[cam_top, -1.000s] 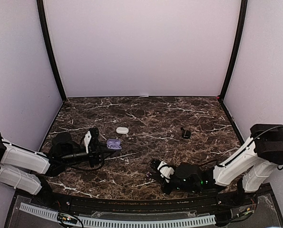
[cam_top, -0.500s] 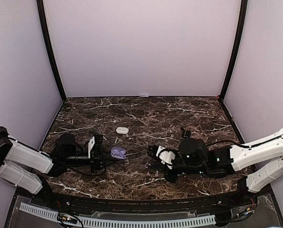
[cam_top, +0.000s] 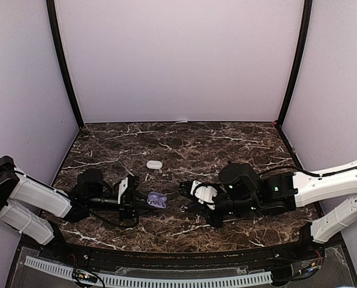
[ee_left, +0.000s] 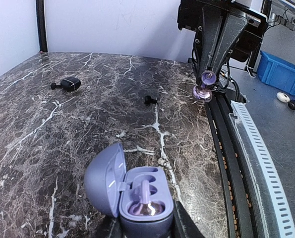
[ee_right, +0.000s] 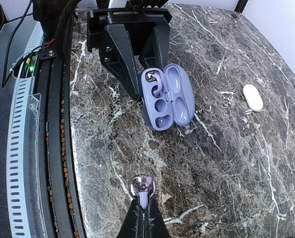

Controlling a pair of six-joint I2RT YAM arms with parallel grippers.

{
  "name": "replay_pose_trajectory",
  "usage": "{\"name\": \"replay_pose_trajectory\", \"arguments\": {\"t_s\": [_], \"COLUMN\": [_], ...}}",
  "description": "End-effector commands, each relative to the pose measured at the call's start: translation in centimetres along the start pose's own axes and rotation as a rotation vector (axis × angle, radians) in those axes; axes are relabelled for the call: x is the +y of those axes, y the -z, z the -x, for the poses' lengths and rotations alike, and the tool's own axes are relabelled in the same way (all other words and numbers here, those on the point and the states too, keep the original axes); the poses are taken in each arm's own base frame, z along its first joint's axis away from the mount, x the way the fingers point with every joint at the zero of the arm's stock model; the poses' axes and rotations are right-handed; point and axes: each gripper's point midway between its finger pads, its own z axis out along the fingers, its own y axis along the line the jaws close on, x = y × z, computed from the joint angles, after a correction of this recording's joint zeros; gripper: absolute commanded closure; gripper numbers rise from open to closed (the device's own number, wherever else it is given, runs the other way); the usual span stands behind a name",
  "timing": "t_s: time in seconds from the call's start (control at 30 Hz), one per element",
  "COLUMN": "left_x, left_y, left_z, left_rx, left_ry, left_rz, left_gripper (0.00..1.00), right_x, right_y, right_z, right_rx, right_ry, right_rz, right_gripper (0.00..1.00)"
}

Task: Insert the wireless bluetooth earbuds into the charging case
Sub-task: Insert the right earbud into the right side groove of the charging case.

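Observation:
My left gripper [ee_left: 145, 227] is shut on the base of an open purple charging case [ee_left: 137, 191], its lid tipped back to the left. One purple earbud [ee_left: 146, 206] sits in a socket; the other socket is empty. The overhead view shows the case [cam_top: 157, 200] left of centre, near the front edge. My right gripper [ee_right: 143, 204] is shut on the stem of a second purple earbud [ee_right: 143, 185], held a short way from the case [ee_right: 166, 96] and apart from it. From the left wrist view that earbud [ee_left: 206, 78] hangs at the right gripper's tips [ee_left: 207, 69], beyond the case.
A shut white case [cam_top: 154, 164] lies behind the purple one. A black case [ee_left: 70, 83] and a small dark earbud [ee_left: 148, 99] lie farther out on the marble. A cable rail [ee_left: 259, 163] runs along the table's front edge, with a blue bin [ee_left: 282, 75] beyond it.
My left gripper has slid right with the purple case. My right arm has risen, keeping the purple earbud close to the case.

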Motion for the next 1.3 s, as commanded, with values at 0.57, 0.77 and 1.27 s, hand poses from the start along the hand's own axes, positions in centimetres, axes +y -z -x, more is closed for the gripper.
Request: {"name": "replay_pose_trajectory", "arguments": {"t_s": [0.57,0.77,1.27], "left_x": [-0.7,-0.8,-1.3], "left_y": [-0.8,-1.0,-1.2], "left_z": [0.1,0.0,-0.2], "left_rx": [0.019,0.027,0.036], "left_ry": [-0.053,-0.052,-0.057], "left_rz": [-0.040,-0.047,-0.075], "left_gripper": [0.96,0.96,0.96], "right_x": [0.6,0.7,0.2], "right_y": [-1.2,-2.8,-3.6], "right_z": [1.4,2.1,1.3], "right_rx": [0.078,0.087,0.154], "right_ry": [0.075,0.108,0.155], "right_rz": [0.051,0.052,0.031], "right_gripper": [1.00,1.00,1.00]}}
